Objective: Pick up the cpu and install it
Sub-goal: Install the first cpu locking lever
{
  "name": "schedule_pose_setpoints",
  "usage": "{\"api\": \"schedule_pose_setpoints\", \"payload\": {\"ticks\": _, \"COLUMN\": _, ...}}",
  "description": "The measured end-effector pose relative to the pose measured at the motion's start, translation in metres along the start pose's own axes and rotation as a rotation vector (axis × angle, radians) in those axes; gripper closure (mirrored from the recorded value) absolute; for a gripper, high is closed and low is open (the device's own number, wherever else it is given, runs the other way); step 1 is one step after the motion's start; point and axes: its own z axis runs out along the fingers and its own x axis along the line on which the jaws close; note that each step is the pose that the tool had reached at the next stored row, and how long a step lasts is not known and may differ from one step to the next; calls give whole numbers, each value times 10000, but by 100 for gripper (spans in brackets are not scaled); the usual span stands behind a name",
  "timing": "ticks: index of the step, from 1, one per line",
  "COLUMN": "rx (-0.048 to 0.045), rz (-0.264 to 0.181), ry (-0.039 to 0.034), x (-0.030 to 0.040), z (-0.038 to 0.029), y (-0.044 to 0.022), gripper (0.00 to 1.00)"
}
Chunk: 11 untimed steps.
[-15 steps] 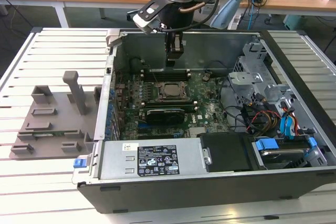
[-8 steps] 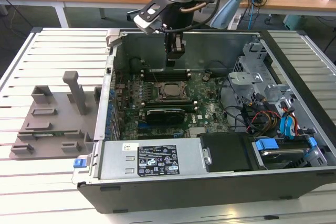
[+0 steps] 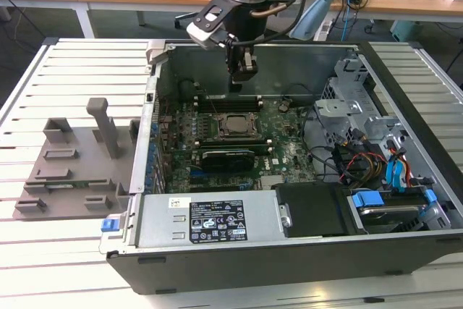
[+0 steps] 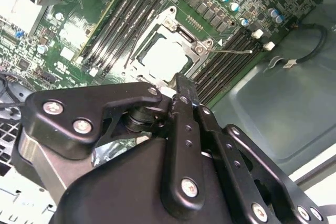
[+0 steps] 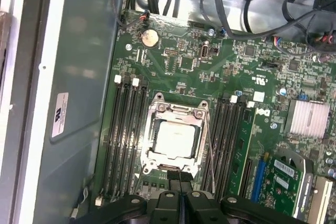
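On a white slatted table (image 3: 43, 251) lies an open computer case (image 3: 289, 265). We see the cpu (image 5: 177, 137) seated in its socket frame (image 5: 157, 111) mid-motherboard; the gripper (image 3: 236, 86) hangs above it, toward the far wall, jaws pressed together, pinching nothing.

One open computer case (image 3: 289, 260), one green motherboard (image 3: 291, 155), one cpu (image 5: 173, 137), one socket frame (image 5: 176, 109), one grey tray (image 3: 64, 180), one round battery (image 5: 150, 37), one gripper (image 3: 236, 86)
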Motion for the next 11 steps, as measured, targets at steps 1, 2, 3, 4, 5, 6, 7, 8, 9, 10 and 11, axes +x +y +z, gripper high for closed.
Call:
{"api": "schedule_pose_setpoints", "payload": {"ticks": 1, "rx": -3, "rz": -76, "ry": -4, "x": 0, "z": 0, "y": 0, "gripper": 89}}
{"api": "schedule_pose_setpoints", "payload": {"ticks": 2, "rx": -7, "rz": -180, "ry": -9, "x": 0, "z": 0, "y": 0, "gripper": 89}}
{"api": "schedule_pose_setpoints", "payload": {"ticks": 3, "rx": -11, "rz": -318, "ry": -15, "x": 0, "z": 0, "y": 0, "gripper": 89}}
{"api": "schedule_pose_setpoints", "payload": {"ticks": 4, "rx": -14, "rz": -407, "ry": -19, "x": 0, "z": 0, "y": 0, "gripper": 89}}
{"api": "schedule_pose_setpoints", "payload": {"ticks": 5, "rx": -17, "rz": -498, "ry": -24, "x": 0, "z": 0, "y": 0, "gripper": 89}}
{"api": "schedule_pose_setpoints", "payload": {"ticks": 6, "rx": -19, "rz": -542, "ry": -25, "x": 0, "z": 0, "y": 0, "gripper": 89}}
{"api": "schedule_pose_setpoints", "payload": {"ticks": 7, "rx": -21, "rz": -585, "ry": -28, "x": 0, "z": 0, "y": 0, "gripper": 89}}
{"api": "schedule_pose_setpoints", "payload": {"ticks": 8, "rx": -23, "rz": -657, "ry": -31, "x": 0, "z": 0, "y": 0, "gripper": 89}}
{"api": "schedule_pose_setpoints", "payload": {"ticks": 9, "rx": -24, "rz": -698, "ry": -33, "x": 0, "z": 0, "y": 0, "gripper": 89}}
{"api": "schedule_pose_setpoints", "payload": {"ticks": 10, "rx": -25, "rz": -739, "ry": -35, "x": 0, "z": 0, "y": 0, "gripper": 89}}
{"api": "schedule_pose_setpoints", "payload": {"ticks": 11, "rx": -27, "rz": -784, "ry": -37, "x": 0, "z": 0, "y": 0, "gripper": 89}}
